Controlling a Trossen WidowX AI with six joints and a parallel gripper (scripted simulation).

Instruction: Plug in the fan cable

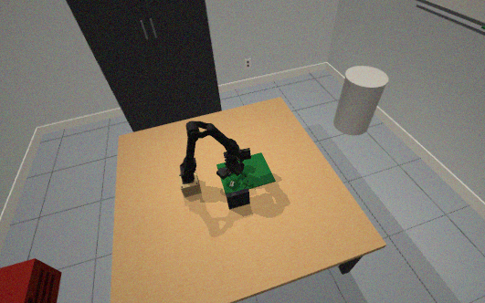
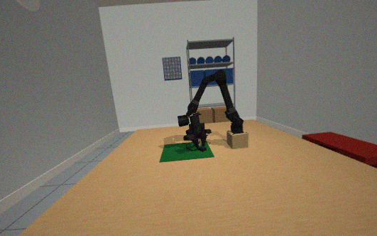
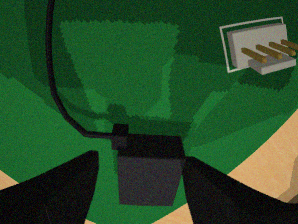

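Observation:
The green board [image 1: 261, 170] [image 2: 172, 156] [image 3: 120, 55] lies under the arm. My gripper [image 1: 232, 173] [image 2: 200, 145] [image 3: 141, 163] is partly open and low over the board. In the wrist view the black plug [image 3: 150, 180] lies between its two fingers. The right finger is at the plug's right side, touching or nearly so; a gap shows at the left finger. The black cable [image 3: 50, 60] leaves the plug's far left corner and curves up the view. The white four-pin header [image 3: 257, 45] [image 1: 232, 183] is apart from the plug, up and right in the wrist view.
A black block [image 1: 238, 200] stands at the board's near edge in the top view. The arm's base sits on a beige block [image 1: 191, 188] [image 2: 238, 140]. The wooden table [image 1: 164, 255] [image 2: 199, 199] carries them all.

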